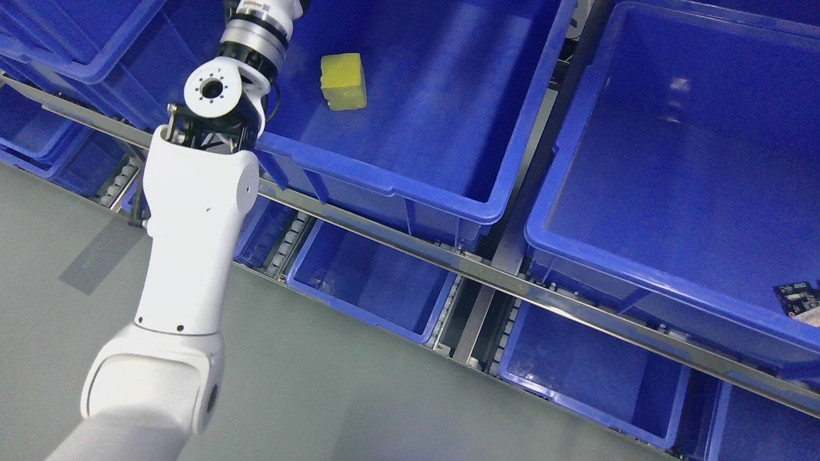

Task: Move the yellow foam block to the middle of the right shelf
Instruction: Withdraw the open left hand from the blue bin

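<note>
A yellow foam block lies on the floor of a large blue bin on the middle level of the left shelf. My left arm rises from the lower left, and its wrist leaves the picture at the top edge, left of the block. The hand itself is cut off by the top edge. A second large blue bin stands to the right on the same level, holding only a small circuit board at its right edge. My right arm does not show.
Metal shelf rails run diagonally below the bins. Smaller blue bins sit on the lower level, and more blue bins stack at the upper left. Grey floor fills the bottom.
</note>
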`<state>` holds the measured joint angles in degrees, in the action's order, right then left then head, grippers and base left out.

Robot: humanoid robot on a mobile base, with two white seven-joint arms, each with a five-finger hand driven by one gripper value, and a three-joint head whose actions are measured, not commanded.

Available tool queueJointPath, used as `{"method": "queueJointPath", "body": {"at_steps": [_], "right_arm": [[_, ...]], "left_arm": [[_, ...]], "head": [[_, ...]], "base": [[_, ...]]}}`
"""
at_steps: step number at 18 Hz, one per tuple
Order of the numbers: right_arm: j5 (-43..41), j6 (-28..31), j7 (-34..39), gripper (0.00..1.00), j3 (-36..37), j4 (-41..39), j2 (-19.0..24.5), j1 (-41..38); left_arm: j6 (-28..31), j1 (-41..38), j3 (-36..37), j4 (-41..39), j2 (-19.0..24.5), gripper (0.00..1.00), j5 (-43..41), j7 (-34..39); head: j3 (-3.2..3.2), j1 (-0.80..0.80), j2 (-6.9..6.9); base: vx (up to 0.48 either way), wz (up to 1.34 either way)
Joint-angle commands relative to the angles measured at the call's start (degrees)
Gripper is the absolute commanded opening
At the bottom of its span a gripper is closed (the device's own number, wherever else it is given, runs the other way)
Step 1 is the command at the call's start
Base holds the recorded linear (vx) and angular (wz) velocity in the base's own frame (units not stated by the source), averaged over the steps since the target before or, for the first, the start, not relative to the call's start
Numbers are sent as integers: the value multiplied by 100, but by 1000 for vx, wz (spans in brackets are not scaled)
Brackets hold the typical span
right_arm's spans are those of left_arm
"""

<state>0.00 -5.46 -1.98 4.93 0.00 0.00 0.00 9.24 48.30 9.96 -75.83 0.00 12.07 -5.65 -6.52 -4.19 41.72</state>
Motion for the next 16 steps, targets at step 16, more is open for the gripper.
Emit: {"method": "queueJointPath", "body": {"at_steps": [16], "right_arm": [[18, 2, 5, 100, -1, -100, -100, -9]], "left_arm": [[139, -1235, -582, -2049, 100, 100, 656, 38]], "head": [[0, 0, 1]], "base": [[0, 0]]}}
